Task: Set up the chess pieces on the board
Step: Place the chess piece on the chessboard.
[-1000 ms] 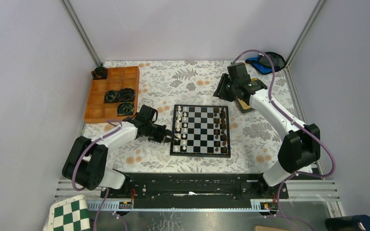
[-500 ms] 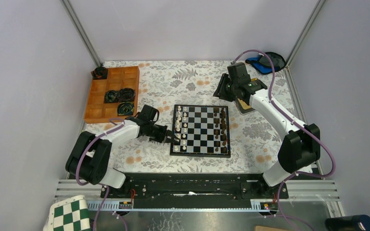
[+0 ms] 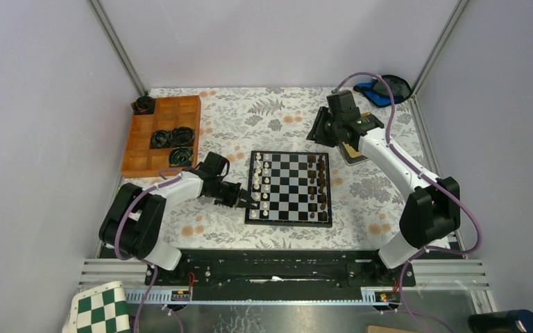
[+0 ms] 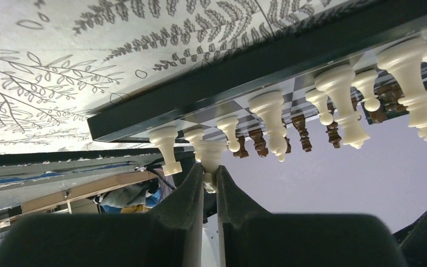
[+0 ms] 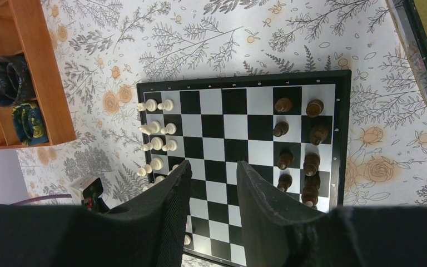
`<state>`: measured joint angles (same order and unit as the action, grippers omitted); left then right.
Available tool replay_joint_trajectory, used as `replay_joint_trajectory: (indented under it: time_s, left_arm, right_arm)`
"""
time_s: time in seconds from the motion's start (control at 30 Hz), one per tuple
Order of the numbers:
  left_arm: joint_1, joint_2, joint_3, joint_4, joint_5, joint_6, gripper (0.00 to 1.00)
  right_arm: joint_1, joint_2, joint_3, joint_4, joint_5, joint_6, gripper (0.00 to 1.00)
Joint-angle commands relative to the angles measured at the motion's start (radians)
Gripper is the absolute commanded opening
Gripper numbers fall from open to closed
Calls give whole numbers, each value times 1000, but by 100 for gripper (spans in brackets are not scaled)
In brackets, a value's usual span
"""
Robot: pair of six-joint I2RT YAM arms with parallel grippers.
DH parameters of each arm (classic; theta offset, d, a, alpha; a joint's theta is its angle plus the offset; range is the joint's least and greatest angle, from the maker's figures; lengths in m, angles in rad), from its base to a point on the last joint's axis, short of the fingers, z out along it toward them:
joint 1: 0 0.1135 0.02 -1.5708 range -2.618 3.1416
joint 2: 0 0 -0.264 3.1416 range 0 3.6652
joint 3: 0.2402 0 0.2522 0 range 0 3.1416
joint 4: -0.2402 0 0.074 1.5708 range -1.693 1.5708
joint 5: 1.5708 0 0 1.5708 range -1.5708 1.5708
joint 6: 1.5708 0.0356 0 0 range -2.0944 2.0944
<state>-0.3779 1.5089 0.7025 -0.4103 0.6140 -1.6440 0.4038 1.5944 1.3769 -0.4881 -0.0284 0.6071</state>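
Left pincer (image 4: 209, 179) is clamped on a small cream chess piece (image 4: 211, 151), upright at the left edge of the black-framed, black-and-white chessboard (image 3: 289, 219), by its near-left corner. Right pincer (image 5: 210, 172) hangs half-open, empty, beyond the far edge. Left arm's nearer.

Orange tray (image 3: 142, 149) sitting far left on floral cloth (image 3: 277, 118), holding dark rolled bundles (image 3: 182, 134). Green-checkered board (image 3: 100, 310) lying near-left.
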Motion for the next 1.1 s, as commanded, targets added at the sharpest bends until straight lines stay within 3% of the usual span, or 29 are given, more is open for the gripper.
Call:
replay_joint_trajectory:
  time_s: [0.0,0.27,0.67,0.83,0.97,1.07]
  left_arm:
    - [9,14,15,-16,30,29,1]
    - [10,57,39,-15,40,44,10]
    - [15,111,78,-15,41,70,13]
    - [18,115,82,-23,43,77,19]
    - [20,116,83,-29,41,84,31]
    - [22,115,85,-37,41,89,32]
  right_arm:
    - [-6,17,47,8,-24,-3,42]
    - [-5,34,54,8,-38,-2,42]
    - [-10,42,54,7,-46,-7,42]
    - [-12,45,56,5,-47,-8,42]
    - [-13,47,55,4,-50,-8,42]
    - [-13,48,56,5,-51,-9,42]
